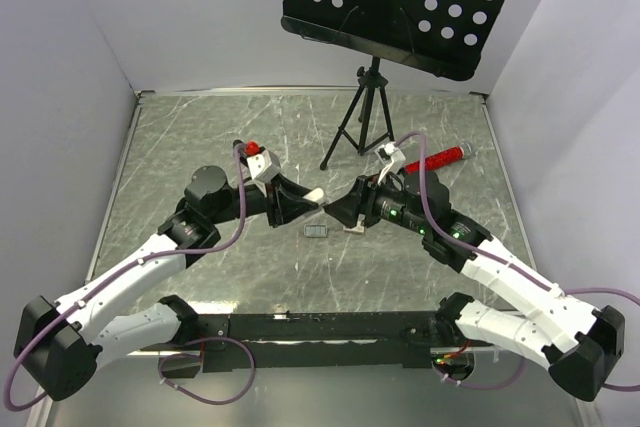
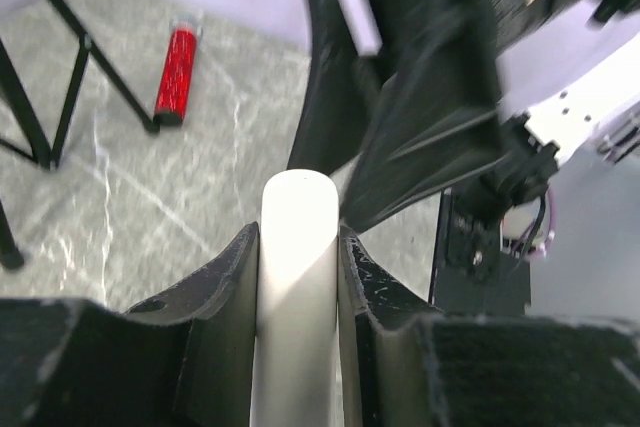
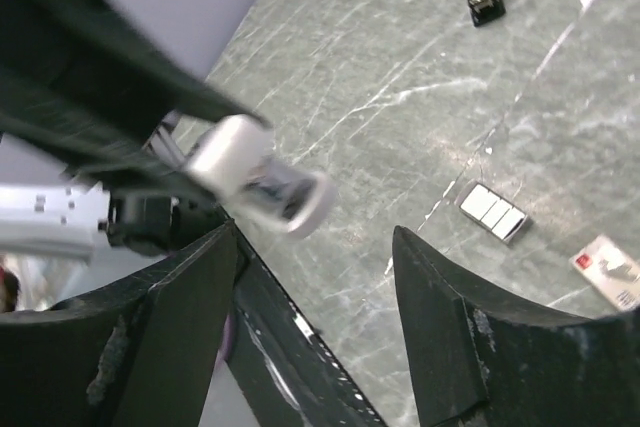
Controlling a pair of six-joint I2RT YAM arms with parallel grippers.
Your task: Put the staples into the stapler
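The left gripper (image 1: 303, 197) clamps the white stapler (image 2: 297, 277). The right gripper (image 3: 312, 237) stands wide open just right of it. The staples (image 3: 493, 212) lie on the table (image 1: 200, 127), just nearer.

- Two black two-finger grippers: left gripper (image 2: 297, 247), right gripper (image 3: 312, 242).
- One white rounded plastic stapler (image 2: 297, 287).
- One silvery-grey rectangular metal strip of staples (image 1: 315, 231).
- One small tan-and-white cardboard box (image 3: 610, 269).
- One red cylindrical tube (image 1: 437, 158), toward two o'clock on the table.
- One black perforated music stand on a tripod (image 1: 400, 32), at twelve o'clock.
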